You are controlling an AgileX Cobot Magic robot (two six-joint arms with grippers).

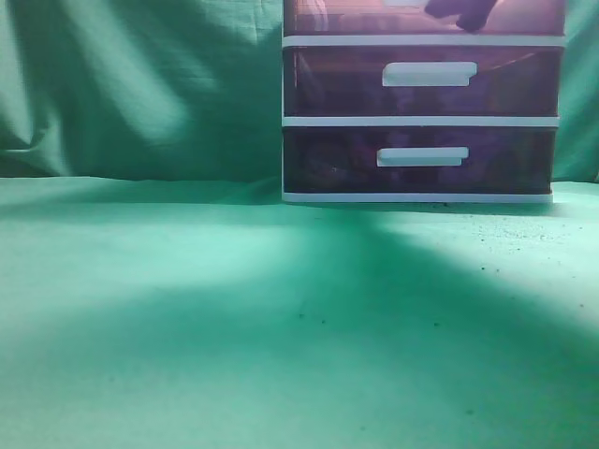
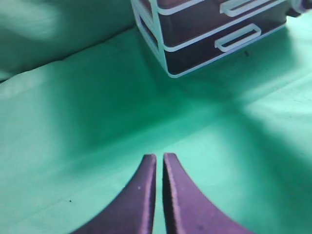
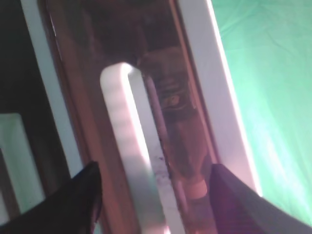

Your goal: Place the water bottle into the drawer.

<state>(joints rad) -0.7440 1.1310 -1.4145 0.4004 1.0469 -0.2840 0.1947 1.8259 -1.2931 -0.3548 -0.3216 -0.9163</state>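
Observation:
The drawer (image 1: 356, 17) is the top one of the white-framed unit, cut off by the upper edge of the exterior view; its front looks flush with the frame. In the right wrist view its translucent purple-red front (image 3: 83, 97) takes up the middle. The water bottle (image 3: 178, 122) lies inside it, seen through the front, cap toward the bottom. My right gripper (image 3: 155, 168) is open, one finger on each side of the white bar handle (image 3: 129, 141); it shows as a dark shape in the exterior view (image 1: 463, 11). My left gripper (image 2: 159, 158) is shut and empty over the green cloth.
Two like drawers (image 1: 421, 79) (image 1: 421, 159) sit below the top one. The unit (image 2: 195, 34) stands at the back right on a green cloth (image 1: 234, 309), with a green curtain (image 1: 140, 84) behind it.

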